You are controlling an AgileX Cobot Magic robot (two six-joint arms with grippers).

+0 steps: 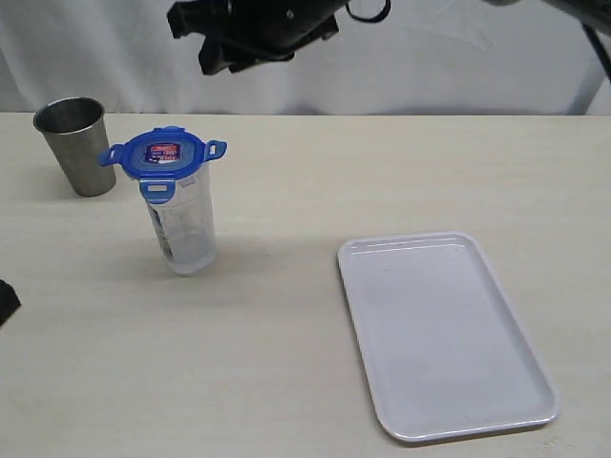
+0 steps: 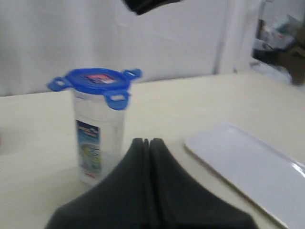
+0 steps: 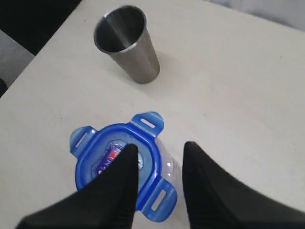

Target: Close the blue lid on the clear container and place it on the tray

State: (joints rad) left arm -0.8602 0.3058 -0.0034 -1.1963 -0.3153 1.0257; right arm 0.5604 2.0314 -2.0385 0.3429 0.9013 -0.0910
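The clear container (image 1: pixel 186 229) stands upright on the left of the table. The blue lid (image 1: pixel 164 156) rests on its mouth with the snap tabs sticking outward. High over it, at the top edge of the exterior view, hangs my right gripper (image 1: pixel 221 59), apart from the lid. In the right wrist view that gripper (image 3: pixel 159 148) is open, looking down on the lid (image 3: pixel 95 152), holding nothing. My left gripper (image 2: pixel 147 141) is shut and empty, well above the table, with the container (image 2: pixel 97 138) just beyond it. The white tray (image 1: pixel 444 334) lies flat to the right.
A grey metal cup (image 1: pixel 76 143) stands upright behind and to the left of the container, also in the right wrist view (image 3: pixel 127 43). The tray (image 2: pixel 248 167) shows beside my left gripper. A white curtain backs the table.
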